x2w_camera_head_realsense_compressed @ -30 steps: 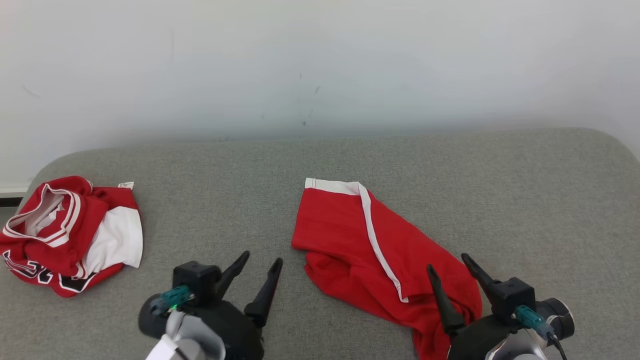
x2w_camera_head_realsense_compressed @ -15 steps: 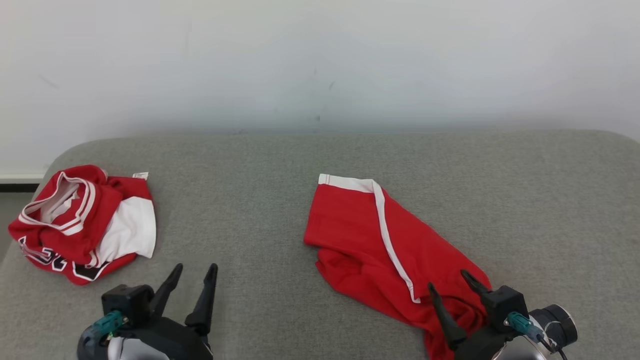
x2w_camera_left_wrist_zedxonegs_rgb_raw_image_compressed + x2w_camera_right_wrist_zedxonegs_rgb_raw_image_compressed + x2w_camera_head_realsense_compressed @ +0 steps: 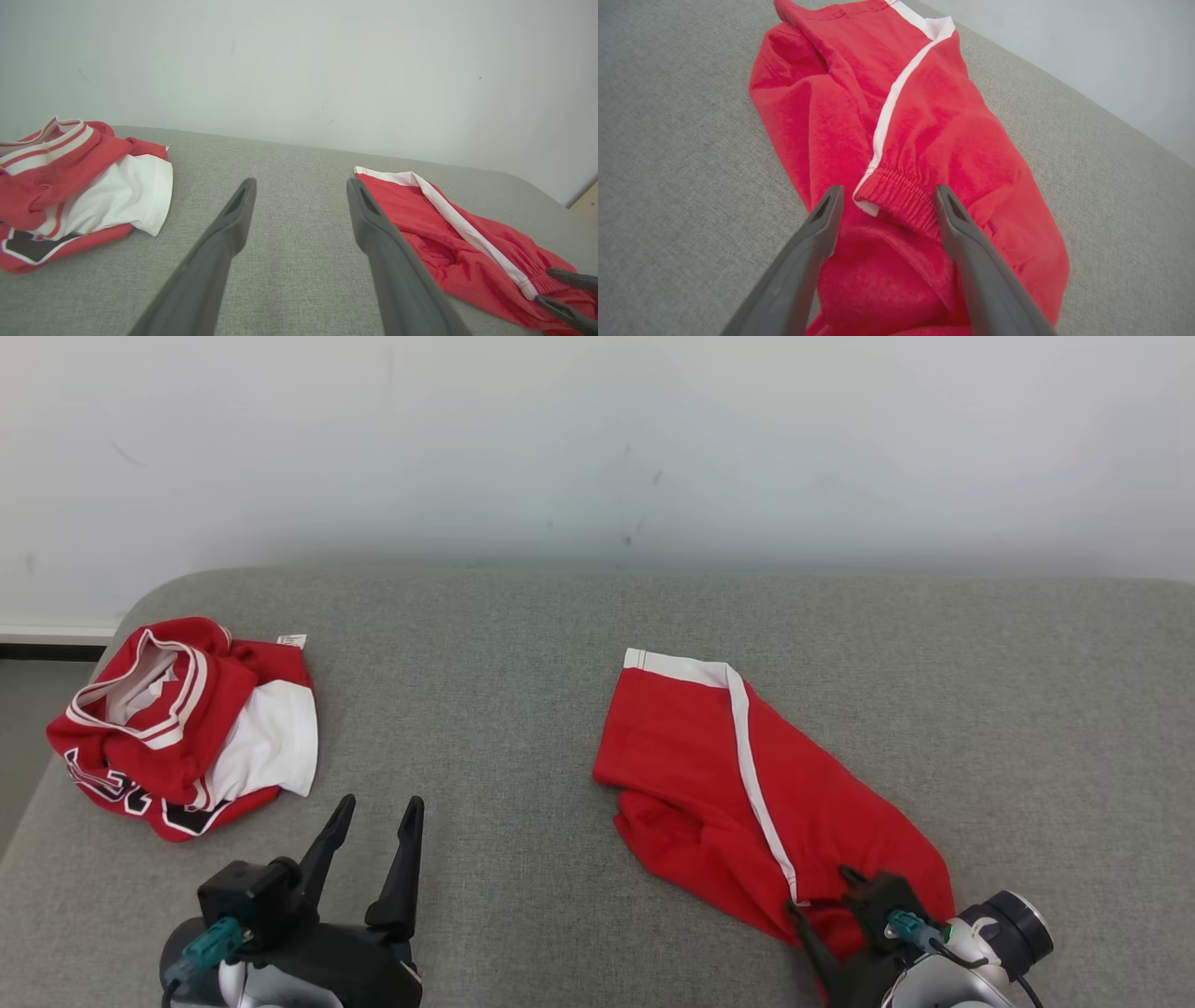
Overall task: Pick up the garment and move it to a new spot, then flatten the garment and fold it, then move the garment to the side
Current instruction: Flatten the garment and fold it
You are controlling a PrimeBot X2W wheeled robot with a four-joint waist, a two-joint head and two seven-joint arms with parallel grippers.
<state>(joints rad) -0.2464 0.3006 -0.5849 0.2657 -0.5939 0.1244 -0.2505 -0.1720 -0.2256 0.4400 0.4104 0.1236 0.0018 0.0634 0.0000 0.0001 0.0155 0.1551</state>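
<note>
Red shorts (image 3: 719,775) with a white side stripe lie rumpled on the grey couch (image 3: 523,663), right of centre. My right gripper (image 3: 820,891) is open and low over their near end. Its two fingers straddle the elastic waistband (image 3: 901,198) where the white stripe ends, and I cannot tell whether they touch the cloth. The right gripper (image 3: 887,191) has nothing clamped. My left gripper (image 3: 381,803) is open above bare cushion, between the shorts (image 3: 448,233) and a crumpled jersey. In the left wrist view the left gripper (image 3: 301,184) holds nothing, and the right gripper (image 3: 546,284) shows at the lower right.
A crumpled red, white and black jersey (image 3: 177,719) lies at the couch's far left end, close to the edge. A pale wall (image 3: 597,448) rises behind the couch. Bare cushion runs between the two garments and right of the shorts.
The head camera has shifted, sliding the scene right. My left gripper has moved left, away from the shorts toward the jersey. My right gripper has sunk onto the shorts' waistband end.
</note>
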